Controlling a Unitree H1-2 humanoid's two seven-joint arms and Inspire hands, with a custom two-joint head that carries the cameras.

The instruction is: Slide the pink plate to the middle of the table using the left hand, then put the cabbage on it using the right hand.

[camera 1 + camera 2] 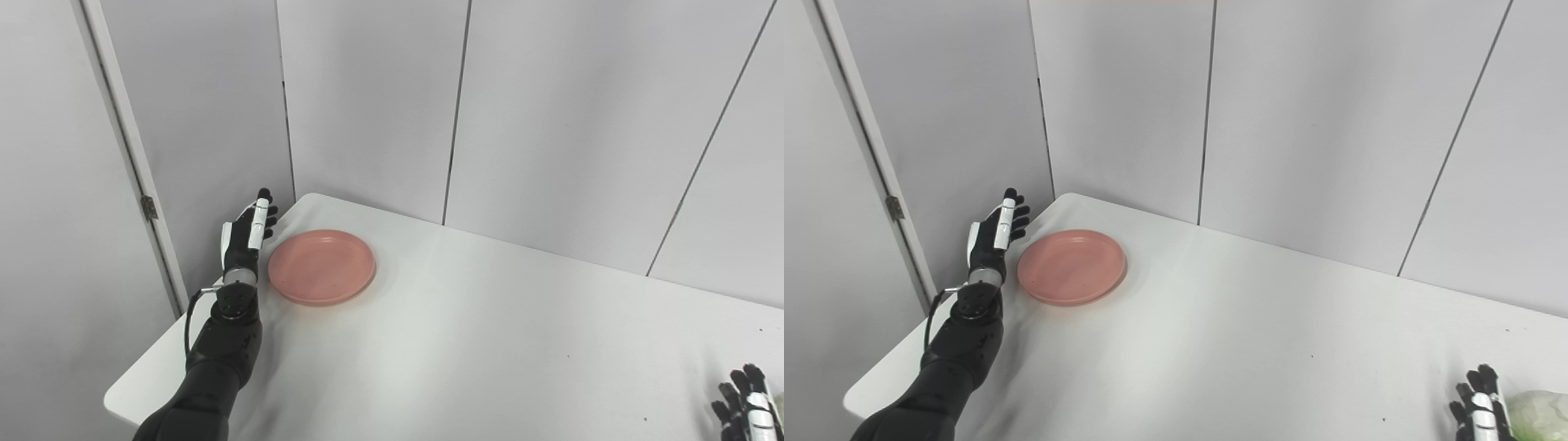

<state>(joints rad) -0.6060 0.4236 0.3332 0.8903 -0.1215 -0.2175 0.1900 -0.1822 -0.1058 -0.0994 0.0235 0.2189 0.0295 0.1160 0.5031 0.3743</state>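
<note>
Plate looks stiff, light, likely slick on the surface: push its left rim with your left robot hand, now released, fingers straight, just beside it.

Table: smooth white top, matt with a faint sheen, a few tiny dark specks. Plate: pink, smooth, looks like plastic, soft satin gloss. Left hand: hard black and white shell, semi-gloss; black arm casing glossy. Cabbage: pale green, dull, slightly mottled. Wall panels: flat grey, matt.
</note>
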